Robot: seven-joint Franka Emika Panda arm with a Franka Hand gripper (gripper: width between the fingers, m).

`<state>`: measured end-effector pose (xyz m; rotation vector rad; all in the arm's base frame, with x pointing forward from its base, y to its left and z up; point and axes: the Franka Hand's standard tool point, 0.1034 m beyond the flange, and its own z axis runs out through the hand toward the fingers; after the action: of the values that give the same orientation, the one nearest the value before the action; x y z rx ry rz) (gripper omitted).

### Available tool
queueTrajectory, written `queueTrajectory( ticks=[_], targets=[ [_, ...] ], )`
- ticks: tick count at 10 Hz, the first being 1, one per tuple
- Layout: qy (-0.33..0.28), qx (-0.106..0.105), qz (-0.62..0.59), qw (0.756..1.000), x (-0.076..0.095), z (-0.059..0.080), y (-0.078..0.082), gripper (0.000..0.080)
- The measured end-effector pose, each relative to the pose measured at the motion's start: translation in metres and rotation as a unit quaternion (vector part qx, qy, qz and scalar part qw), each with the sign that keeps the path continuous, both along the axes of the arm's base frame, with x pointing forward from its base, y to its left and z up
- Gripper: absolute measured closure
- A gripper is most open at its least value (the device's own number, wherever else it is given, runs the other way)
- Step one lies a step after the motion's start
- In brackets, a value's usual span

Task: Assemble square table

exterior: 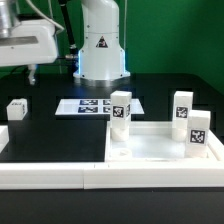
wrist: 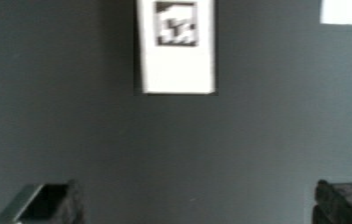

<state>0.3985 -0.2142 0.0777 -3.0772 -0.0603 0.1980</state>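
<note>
From my screen, the black table fills most of the exterior view, its matte top dark and bare around the middle. The marker board lies flat on it towards the back, a thin white sheet with several black-and-white tags (too small for me to read). Along the front edge runs the long low white border wall, spanning from the exterior view's left to its right, with a short return rising at the left end. Behind the table I see a green backdrop. In the wrist view the same dark table surface takes up nearly the whole picture.
</note>
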Motion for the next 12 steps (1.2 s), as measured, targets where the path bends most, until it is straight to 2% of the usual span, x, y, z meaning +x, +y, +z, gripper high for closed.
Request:
queueTrajectory(
  ticks=[1, 5, 6, 7, 8, 9, 10, 11, 12],
  targets=[
    [0.016, 0.016, 0.019, 1.0, 0.006, 0.001, 0.0, 0.0151],
    [0.148, 0.025, 0.02, 0.988, 0.003, -0.005, 0.008, 0.0151],
    [0.178, 0.009, 0.021, 0.984, 0.003, -0.016, -0.002, 0.0151],
    [0.233, -0.009, 0.02, 0.972, 0.0, -0.027, -0.011, 0.0151],
    [0.278, -0.023, 0.007, 0.96, -0.001, -0.033, -0.012, 0.0151],
    [0.318, -0.026, -0.013, 0.948, -0.003, -0.036, -0.006, 0.0151],
    [0.332, -0.028, -0.015, 0.943, -0.002, -0.04, -0.005, 0.0151],
    [0.357, -0.024, -0.015, 0.934, -0.008, -0.038, -0.004, 0.0151],
    [0.355, -0.027, -0.013, 0.934, -0.006, -0.04, -0.005, 0.0151]
  ],
)
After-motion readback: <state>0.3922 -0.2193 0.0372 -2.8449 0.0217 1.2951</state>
